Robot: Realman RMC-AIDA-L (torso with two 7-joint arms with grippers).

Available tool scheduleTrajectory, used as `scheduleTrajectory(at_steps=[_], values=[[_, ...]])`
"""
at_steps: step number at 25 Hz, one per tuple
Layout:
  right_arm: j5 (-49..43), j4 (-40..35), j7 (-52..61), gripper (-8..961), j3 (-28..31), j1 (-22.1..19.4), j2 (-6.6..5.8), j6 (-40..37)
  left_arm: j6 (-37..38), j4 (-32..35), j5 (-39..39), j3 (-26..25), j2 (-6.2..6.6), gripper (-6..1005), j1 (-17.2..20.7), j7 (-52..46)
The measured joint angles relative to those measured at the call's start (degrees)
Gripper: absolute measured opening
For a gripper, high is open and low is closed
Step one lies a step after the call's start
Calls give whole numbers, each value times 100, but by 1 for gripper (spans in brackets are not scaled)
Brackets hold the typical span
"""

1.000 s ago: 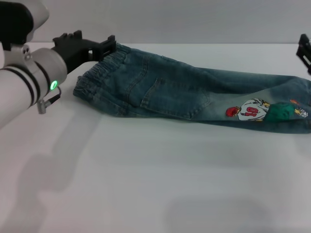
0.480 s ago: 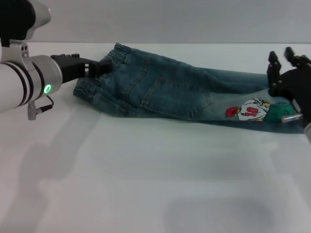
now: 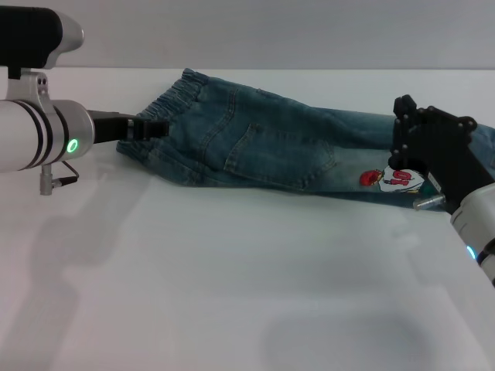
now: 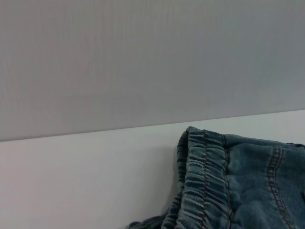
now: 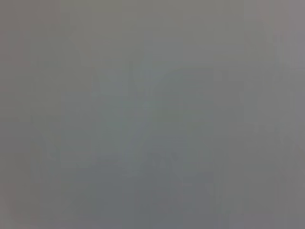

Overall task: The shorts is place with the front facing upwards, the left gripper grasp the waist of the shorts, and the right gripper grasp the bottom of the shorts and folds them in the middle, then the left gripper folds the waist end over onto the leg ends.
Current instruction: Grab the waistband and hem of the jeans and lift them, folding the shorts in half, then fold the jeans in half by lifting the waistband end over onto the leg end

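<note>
In the head view, the shorts (image 3: 263,143) lie flat on the white worktop (image 3: 232,294), with the left gripper (image 3: 147,127) at the waist (image 3: 166,108) and the right gripper (image 3: 421,147) over the bottom of the shorts (image 3: 483,151); I cannot tell how either one's jaws stand. The left wrist view shows the ruffled waist up close. The right wrist view shows only grey.

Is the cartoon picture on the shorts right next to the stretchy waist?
No, the cartoon picture sits near the leg ends of the shorts, far from the waist, in the head view.
</note>
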Motion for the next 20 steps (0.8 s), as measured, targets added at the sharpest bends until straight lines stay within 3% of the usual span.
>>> scheduleTrajectory(at_steps=[20], values=[[-9, 52, 11, 2, -150, -78, -19, 8, 328, 1074, -223, -207, 6, 853, -515, 225]])
